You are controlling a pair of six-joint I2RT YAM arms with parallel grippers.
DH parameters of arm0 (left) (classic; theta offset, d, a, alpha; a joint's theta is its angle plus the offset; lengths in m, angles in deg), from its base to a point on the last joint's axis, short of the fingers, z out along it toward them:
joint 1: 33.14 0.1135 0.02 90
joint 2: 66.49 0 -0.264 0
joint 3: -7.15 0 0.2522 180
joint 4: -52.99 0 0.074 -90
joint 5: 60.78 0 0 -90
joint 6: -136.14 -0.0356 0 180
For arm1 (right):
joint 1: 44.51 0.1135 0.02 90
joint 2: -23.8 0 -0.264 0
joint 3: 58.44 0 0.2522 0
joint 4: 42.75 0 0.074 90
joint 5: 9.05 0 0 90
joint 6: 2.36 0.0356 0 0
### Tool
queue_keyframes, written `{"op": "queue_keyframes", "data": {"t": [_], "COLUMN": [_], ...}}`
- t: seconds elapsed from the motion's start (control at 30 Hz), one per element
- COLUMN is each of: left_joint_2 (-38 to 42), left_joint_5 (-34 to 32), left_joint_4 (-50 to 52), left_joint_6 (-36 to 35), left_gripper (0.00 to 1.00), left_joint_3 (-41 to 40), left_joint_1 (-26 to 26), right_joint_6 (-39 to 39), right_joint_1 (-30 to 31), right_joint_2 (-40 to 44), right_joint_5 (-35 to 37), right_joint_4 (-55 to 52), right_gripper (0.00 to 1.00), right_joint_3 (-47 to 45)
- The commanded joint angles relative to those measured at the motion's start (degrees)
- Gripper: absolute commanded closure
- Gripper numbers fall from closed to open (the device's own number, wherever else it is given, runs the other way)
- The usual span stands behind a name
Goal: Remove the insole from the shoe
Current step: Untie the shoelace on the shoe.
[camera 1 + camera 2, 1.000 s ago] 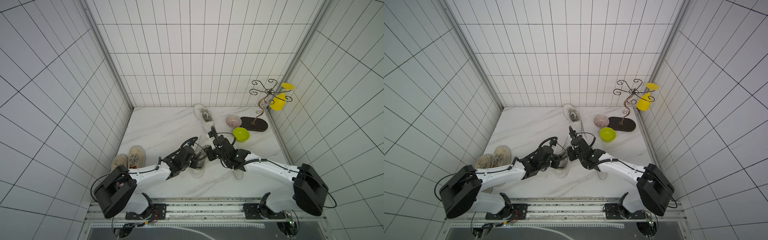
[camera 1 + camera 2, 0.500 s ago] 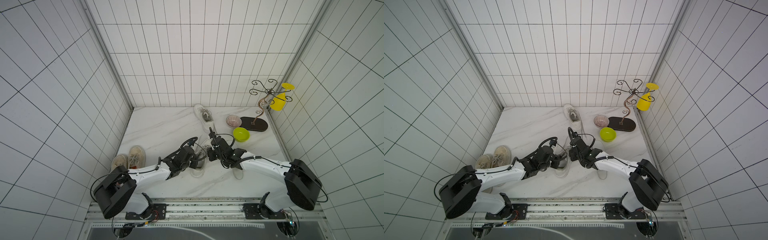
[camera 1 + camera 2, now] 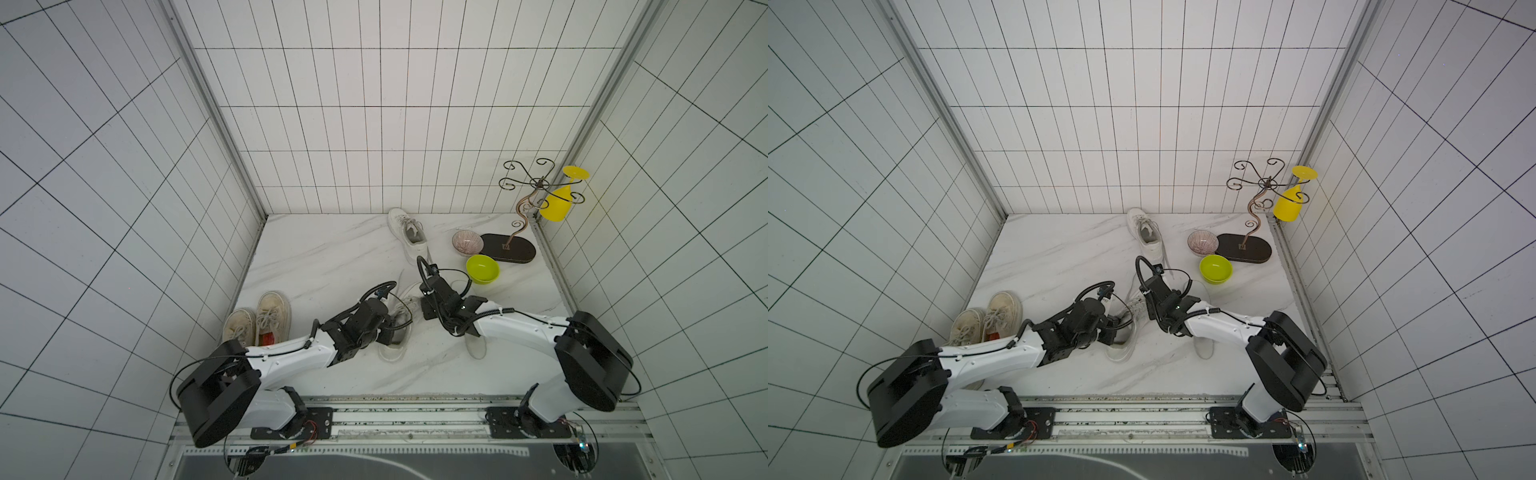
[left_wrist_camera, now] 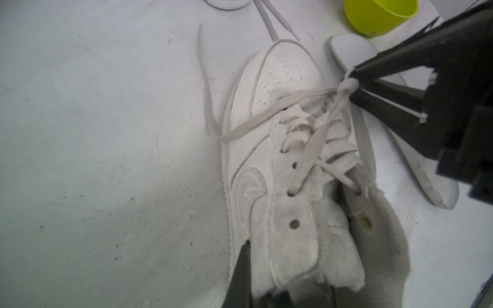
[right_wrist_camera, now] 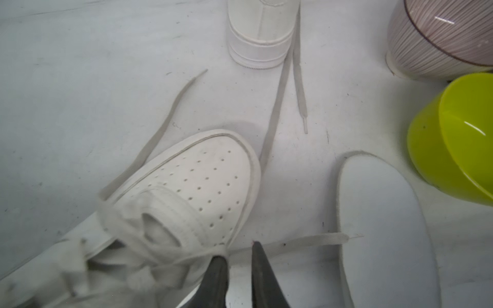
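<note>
- Two grippers are working one white shoe (image 4: 266,106): the right gripper (image 4: 353,82), jaws nearly together, has its lace (image 4: 314,138) over one fingertip at mid-right.
- The left gripper (image 4: 277,269), fully closed, is clamping the collar at the bottom edge.
- The right arm's elbow is sitting further inward than a second ago.
- The insole (image 5: 381,226) is lying outside the shoe, lower right, beside the toe.

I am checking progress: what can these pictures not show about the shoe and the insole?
Inside of the shoe: hidden by laces in the left wrist view, by the left gripper in both top views; an insole inside cannot be confirmed.
Loose insole: one end cut off by the right wrist view's edge.
Left gripper's tips: buried in the shoe.
</note>
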Motion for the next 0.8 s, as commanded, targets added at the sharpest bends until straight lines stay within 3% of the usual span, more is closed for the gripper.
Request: {"op": "queue_keyframes", "data": {"t": [0.0, 0.2, 0.77], "left_joint_2": [5.4, 9.6, 21.2], "left_joint_5": [-3.2, -4.8, -17.4], "left_joint_4": [-2.5, -2.8, 1.2], "left_joint_6": [0.2, 0.3, 4.1], "left_gripper": [1.0, 1.0, 1.0], "left_joint_3": [-1.2, -3.2, -7.2], "left_joint_1": [-0.3, -0.4, 0.1], "right_joint_6": [1.9, 2.3, 2.8], "right_joint_1": [-2.4, -3.1, -16.5], "right_joint_2": [-0.7, 0.4, 7.7], "right_joint_5": [3.5, 3.7, 1.1], "right_joint_4": [-2.0, -2.3, -4.3], "right_gripper": [0.74, 0.6, 0.35], "right_joint_3": [1.1, 0.1, -3.2]}}
